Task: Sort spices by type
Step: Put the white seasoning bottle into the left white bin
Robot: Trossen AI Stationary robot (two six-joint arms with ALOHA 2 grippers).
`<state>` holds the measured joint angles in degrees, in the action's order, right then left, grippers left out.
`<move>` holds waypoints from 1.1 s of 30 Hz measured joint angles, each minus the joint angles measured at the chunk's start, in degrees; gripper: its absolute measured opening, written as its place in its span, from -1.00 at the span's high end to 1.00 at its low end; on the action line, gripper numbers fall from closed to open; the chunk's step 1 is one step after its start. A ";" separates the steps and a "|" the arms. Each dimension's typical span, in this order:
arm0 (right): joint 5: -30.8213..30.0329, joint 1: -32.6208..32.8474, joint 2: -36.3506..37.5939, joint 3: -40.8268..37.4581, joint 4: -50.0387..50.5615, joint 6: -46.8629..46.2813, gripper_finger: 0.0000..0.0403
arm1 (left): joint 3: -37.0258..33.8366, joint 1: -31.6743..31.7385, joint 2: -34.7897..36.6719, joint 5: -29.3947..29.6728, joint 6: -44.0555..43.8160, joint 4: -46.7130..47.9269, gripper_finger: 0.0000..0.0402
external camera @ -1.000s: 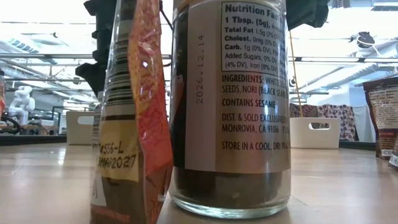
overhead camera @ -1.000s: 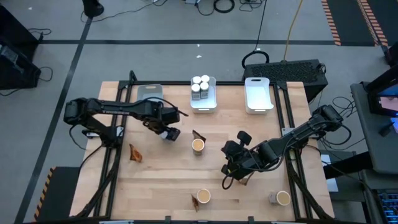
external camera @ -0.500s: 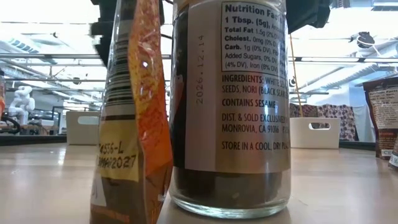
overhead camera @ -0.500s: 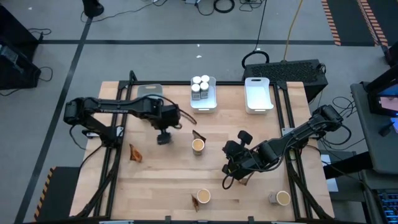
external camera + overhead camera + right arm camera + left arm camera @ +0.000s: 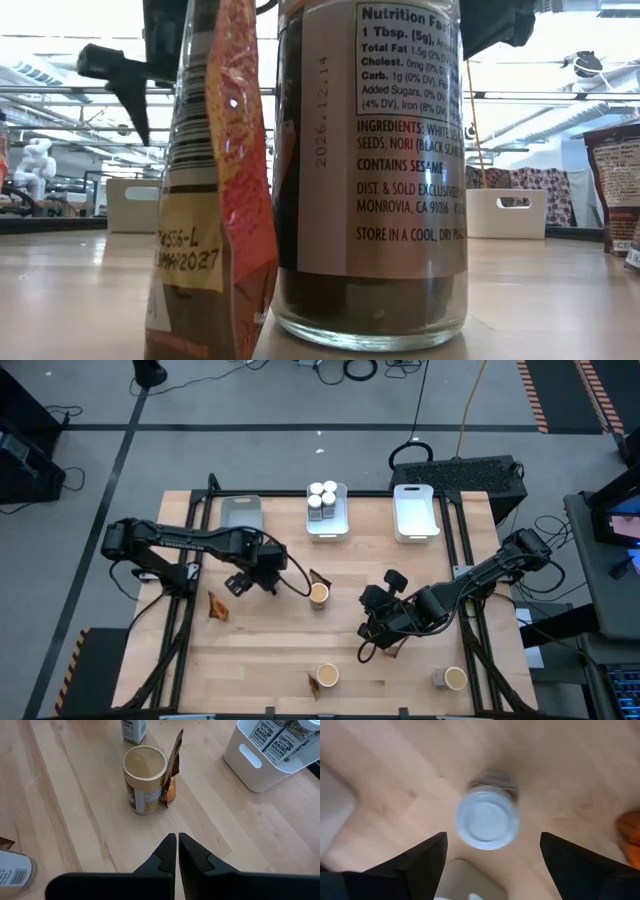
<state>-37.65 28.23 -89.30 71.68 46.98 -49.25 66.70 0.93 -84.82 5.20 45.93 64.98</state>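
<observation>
place: lab | cues: taped floor (image 5: pixel 300 428), cables (image 5: pixel 360 370), bench table (image 5: pixel 270 660)

In the low view, a jar (image 5: pixel 372 170) and a pouch (image 5: pixel 212 180) fill the foreground, tops cut off, hiding most of the table. The left wrist view blurs a white-capped jar (image 5: pixel 487 818).

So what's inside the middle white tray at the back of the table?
The middle tray holds four white-capped jars, packed together at its far end. The near end looks bare. In the right wrist view their labels show, but the tray's wall hides their bases.
</observation>
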 joint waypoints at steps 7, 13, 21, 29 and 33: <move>-0.02 -0.01 0.00 0.00 -0.01 0.11 1.00 | 0.00 0.22 -0.46 -3.19 3.87 -1.65 -0.59; 0.00 -0.01 0.00 0.00 -0.02 -0.09 1.00 | -0.63 0.44 -2.93 -4.23 7.29 -4.12 -0.59; 0.47 -0.01 0.00 0.00 0.10 -0.79 1.00 | -0.70 0.55 -5.83 -3.62 8.87 -5.26 -0.59; 0.48 -0.01 0.00 0.00 0.44 -1.07 1.00 | -0.70 2.03 -5.84 -3.49 10.40 -4.53 -0.59; 0.49 -0.01 0.00 0.00 0.55 -1.07 1.00 | -0.71 2.72 -5.84 -3.48 10.57 -4.53 -0.59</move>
<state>-37.17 28.23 -89.30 71.68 47.53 -50.33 65.98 3.65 -90.65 1.72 56.50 60.45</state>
